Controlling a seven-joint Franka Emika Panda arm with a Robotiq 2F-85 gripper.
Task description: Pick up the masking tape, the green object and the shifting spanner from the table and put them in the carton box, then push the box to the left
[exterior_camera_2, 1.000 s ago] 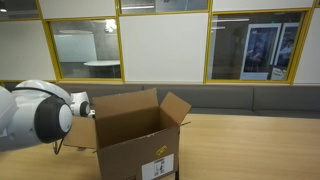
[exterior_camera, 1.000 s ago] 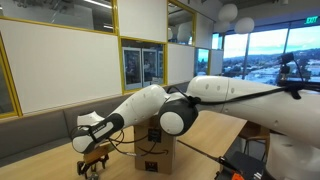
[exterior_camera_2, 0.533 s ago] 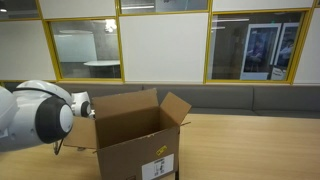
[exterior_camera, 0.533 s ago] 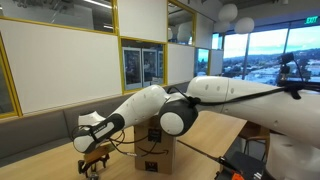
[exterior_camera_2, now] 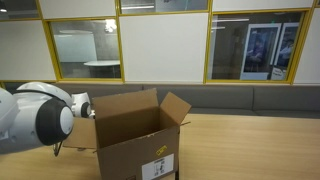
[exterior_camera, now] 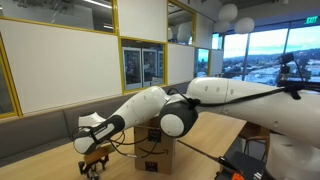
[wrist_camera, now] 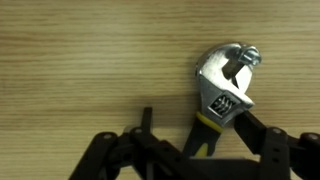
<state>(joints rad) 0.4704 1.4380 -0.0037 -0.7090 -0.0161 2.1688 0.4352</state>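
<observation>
In the wrist view the shifting spanner [wrist_camera: 225, 82] lies on the light-wood table [wrist_camera: 80, 60], its silver head away from me and its yellow-and-black handle running back between my fingers. My gripper [wrist_camera: 197, 125] straddles that handle. The right finger [wrist_camera: 258, 132] is against the spanner's head and the left finger [wrist_camera: 147, 122] stands apart from it, so the jaws are open. In an exterior view the gripper [exterior_camera: 92, 160] hangs low over the table to the left of the carton box [exterior_camera: 160, 150]. The box [exterior_camera_2: 135, 135] stands with its flaps open. The masking tape and the green object are out of view.
My white arm [exterior_camera: 200, 100] reaches across above the box and fills the left edge of an exterior view, arm [exterior_camera_2: 35, 115]. A grey bench [exterior_camera_2: 250, 98] and glass walls stand behind the table. Black gear [exterior_camera: 245, 165] sits at the lower right.
</observation>
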